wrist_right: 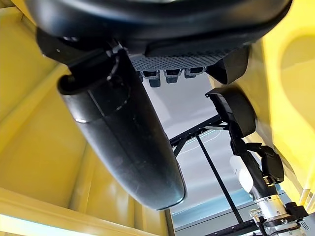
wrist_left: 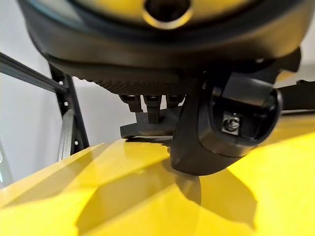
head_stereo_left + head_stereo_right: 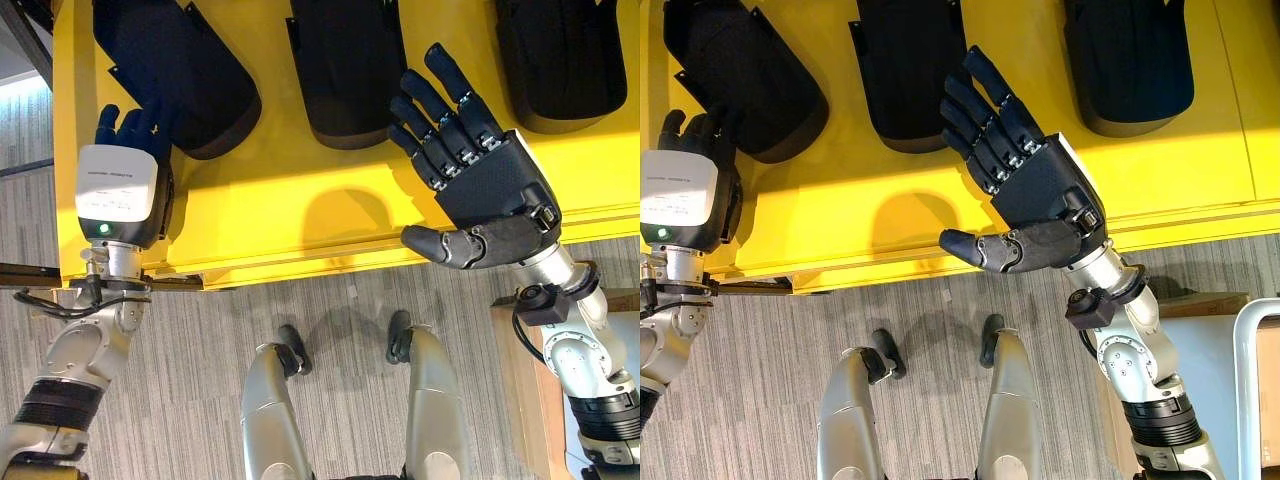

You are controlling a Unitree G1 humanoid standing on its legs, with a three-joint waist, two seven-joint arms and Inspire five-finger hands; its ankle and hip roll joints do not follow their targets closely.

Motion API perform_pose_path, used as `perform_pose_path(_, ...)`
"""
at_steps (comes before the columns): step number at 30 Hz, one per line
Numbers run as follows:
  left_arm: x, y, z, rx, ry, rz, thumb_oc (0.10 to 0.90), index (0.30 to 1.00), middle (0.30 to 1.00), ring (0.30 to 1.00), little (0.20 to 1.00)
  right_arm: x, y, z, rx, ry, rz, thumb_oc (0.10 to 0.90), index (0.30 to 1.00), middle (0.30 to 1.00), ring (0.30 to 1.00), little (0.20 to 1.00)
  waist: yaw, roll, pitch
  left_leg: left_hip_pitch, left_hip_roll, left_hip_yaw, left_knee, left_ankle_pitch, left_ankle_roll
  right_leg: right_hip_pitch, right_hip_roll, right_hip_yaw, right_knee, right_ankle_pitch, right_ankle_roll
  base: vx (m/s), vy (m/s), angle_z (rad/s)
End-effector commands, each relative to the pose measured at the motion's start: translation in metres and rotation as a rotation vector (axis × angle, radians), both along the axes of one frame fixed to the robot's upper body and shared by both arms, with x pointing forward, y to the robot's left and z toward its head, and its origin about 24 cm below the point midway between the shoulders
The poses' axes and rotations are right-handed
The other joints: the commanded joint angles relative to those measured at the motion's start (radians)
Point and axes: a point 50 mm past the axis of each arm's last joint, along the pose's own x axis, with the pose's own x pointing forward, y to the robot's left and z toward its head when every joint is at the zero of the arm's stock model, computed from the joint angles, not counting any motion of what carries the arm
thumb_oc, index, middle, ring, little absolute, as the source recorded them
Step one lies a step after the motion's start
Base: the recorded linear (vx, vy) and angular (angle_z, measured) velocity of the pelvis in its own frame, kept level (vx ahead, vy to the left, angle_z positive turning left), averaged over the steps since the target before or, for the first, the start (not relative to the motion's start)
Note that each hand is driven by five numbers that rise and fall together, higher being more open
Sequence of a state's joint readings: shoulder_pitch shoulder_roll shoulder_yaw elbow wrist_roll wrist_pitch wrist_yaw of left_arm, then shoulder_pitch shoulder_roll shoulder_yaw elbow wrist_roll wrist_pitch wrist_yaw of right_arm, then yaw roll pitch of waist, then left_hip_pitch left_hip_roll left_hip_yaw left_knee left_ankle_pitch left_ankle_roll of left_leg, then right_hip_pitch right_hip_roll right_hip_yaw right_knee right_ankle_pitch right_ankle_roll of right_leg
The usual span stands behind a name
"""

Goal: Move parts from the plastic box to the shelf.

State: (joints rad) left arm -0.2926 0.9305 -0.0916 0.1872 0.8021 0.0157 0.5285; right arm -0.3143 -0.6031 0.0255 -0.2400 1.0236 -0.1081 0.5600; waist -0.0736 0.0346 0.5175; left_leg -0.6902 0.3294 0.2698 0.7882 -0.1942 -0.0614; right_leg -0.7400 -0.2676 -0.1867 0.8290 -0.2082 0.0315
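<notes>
Three black moulded parts lie in a row on a yellow shelf: a left part [image 3: 185, 70], a middle part [image 3: 345, 70] and a right part [image 3: 565, 55]. My left hand [image 3: 125, 125] is at the shelf's left end. Its fingers [image 2: 147, 105] reach onto the near edge of the left part, and its thumb [image 2: 221, 128] rests on the yellow shelf apart from the part. My right hand [image 3: 490, 190] hovers above the shelf between the middle and right parts. It is open with spread fingers, the thumb [image 1: 123, 132] stretched out, and holds nothing.
The shelf's near rim [image 3: 330, 262] runs across in front of me, above grey striped floor [image 3: 200, 340]. A brown board [image 3: 520, 380] and a pale container [image 3: 1240, 370] stand at the right. A black metal rack frame [image 2: 69, 108] rises beyond the shelf.
</notes>
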Motion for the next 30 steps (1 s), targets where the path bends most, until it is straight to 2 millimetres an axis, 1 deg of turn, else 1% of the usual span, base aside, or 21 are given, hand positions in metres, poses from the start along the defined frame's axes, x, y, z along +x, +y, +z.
perform_pose_path(1,-0.006,-0.002,-0.011,0.093,0.096,-0.019,0.900,1.000,1.000,1.000,1.000,-0.023,0.000,0.042,0.085,-0.257,0.061,0.900,1.000,1.000,1.000,1.000,-0.016,0.001,-0.052,0.087,0.030,-0.029,-0.097,-0.019,-0.063,0.093,-0.053,0.032,-0.090,-0.008,0.115,0.00,0.000,0.00)
perform_pose_path(6,-0.007,-0.008,-0.006,0.110,0.093,-0.052,0.900,1.000,1.000,1.000,1.000,-0.023,-0.002,0.042,0.081,-0.256,0.058,0.900,1.000,1.000,1.000,1.000,-0.016,0.003,-0.049,0.096,0.026,-0.023,-0.105,-0.017,-0.062,0.100,-0.054,0.029,-0.096,-0.006,0.115,0.00,0.000,0.00)
perform_pose_path(10,-0.008,-0.012,-0.003,0.137,0.120,-0.042,0.900,1.000,1.000,1.000,1.000,-0.024,-0.005,0.041,0.086,-0.256,0.053,0.900,1.000,1.000,1.000,1.000,-0.014,0.004,-0.049,0.104,0.024,-0.020,-0.110,-0.017,-0.061,0.110,-0.057,0.025,-0.104,-0.004,0.116,0.00,0.000,0.00)
perform_pose_path(14,-0.010,-0.011,-0.002,0.157,0.137,-0.030,0.900,1.000,1.000,1.000,1.000,-0.025,-0.006,0.041,0.087,-0.256,0.053,0.900,1.000,1.000,1.000,1.000,-0.014,0.006,-0.049,0.113,0.023,-0.017,-0.117,-0.014,-0.061,0.117,-0.057,0.024,-0.111,0.000,0.118,0.00,0.000,0.00)
perform_pose_path(24,-0.016,0.002,0.002,0.232,0.193,0.057,0.900,1.000,1.000,1.000,1.000,-0.027,-0.008,0.041,0.092,-0.251,0.060,0.900,1.000,1.000,1.000,1.000,-0.010,0.015,-0.049,0.139,0.017,-0.006,-0.135,-0.008,-0.058,0.141,-0.063,0.015,-0.128,0.007,0.119,0.00,0.000,0.00)
perform_pose_path(27,-0.020,0.012,0.003,0.269,0.229,0.111,0.900,1.000,1.000,1.000,1.000,-0.028,-0.008,0.042,0.090,-0.250,0.066,0.900,1.000,1.000,1.000,1.000,-0.008,0.019,-0.051,0.158,0.012,0.001,-0.151,-0.002,-0.057,0.158,-0.064,0.011,-0.141,0.011,0.120,0.01,0.010,0.01)
perform_pose_path(30,-0.024,0.017,0.005,0.285,0.241,0.139,0.900,1.000,1.000,1.000,1.000,-0.029,-0.008,0.044,0.090,-0.244,0.067,0.900,1.000,1.000,1.000,1.000,-0.005,0.023,-0.055,0.173,0.008,0.006,-0.161,0.002,-0.055,0.171,-0.067,0.006,-0.149,0.014,0.119,0.02,0.017,0.02)
